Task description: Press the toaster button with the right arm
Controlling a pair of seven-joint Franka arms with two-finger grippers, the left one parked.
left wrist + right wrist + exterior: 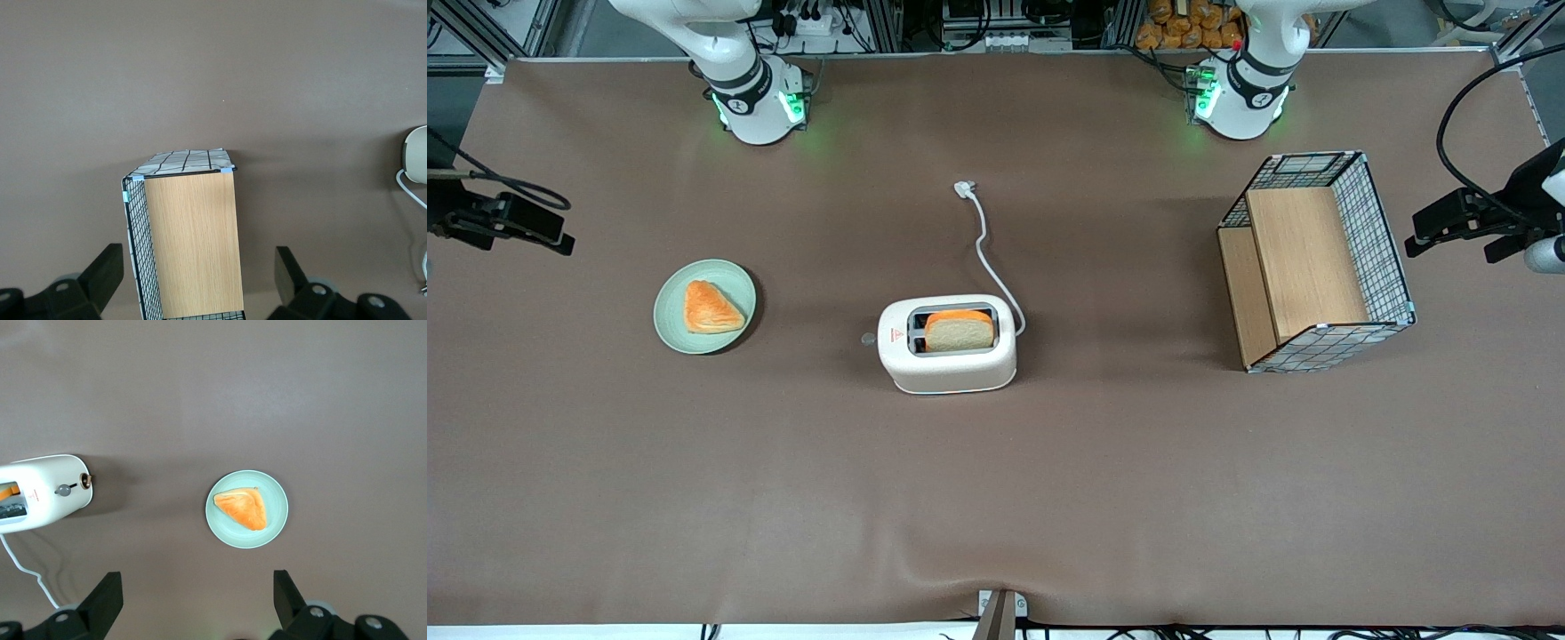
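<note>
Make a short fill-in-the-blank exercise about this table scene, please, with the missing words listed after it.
1. The slice of bread stands in a slot of the ____.
2. The pastry lies on a pale green ____.
3. The right arm's tool hangs above the table near the plate, with its fingers ____.
4. The button projects from the toaster's narrow end, nearest the red ____.

Missing words: toaster; plate; open; triangle
</note>
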